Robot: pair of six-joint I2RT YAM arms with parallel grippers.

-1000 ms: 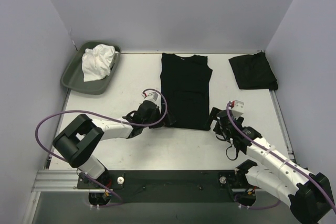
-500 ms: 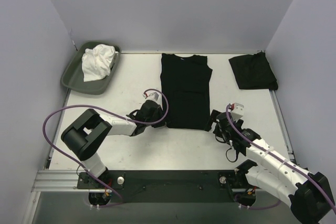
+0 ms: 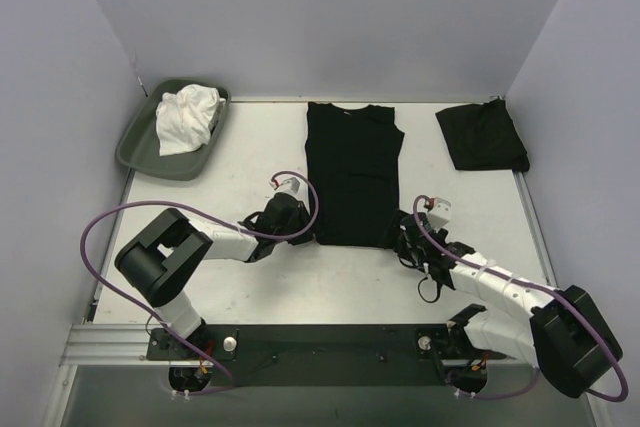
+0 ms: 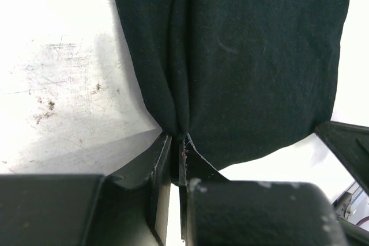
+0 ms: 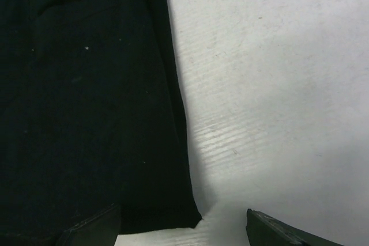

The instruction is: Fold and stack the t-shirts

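A black t-shirt (image 3: 352,172) lies flat in a long strip down the middle of the table, its hem toward me. My left gripper (image 3: 308,230) sits at the hem's near left corner and is shut on a pinch of the cloth, which bunches into a ridge at the jaws (image 4: 176,145). My right gripper (image 3: 402,234) is at the near right corner. It is open, and the t-shirt's corner (image 5: 190,218) lies between its two fingertips (image 5: 184,231) on the table. A second black t-shirt (image 3: 482,135) lies folded at the back right.
A grey-green tray (image 3: 165,164) at the back left holds a crumpled white cloth (image 3: 187,117). Purple cables loop from both arms. Grey walls close in the table on three sides.
My left gripper has shut on the t-shirt's near left corner. My right arm has moved in toward the near right corner, its fingers still apart.
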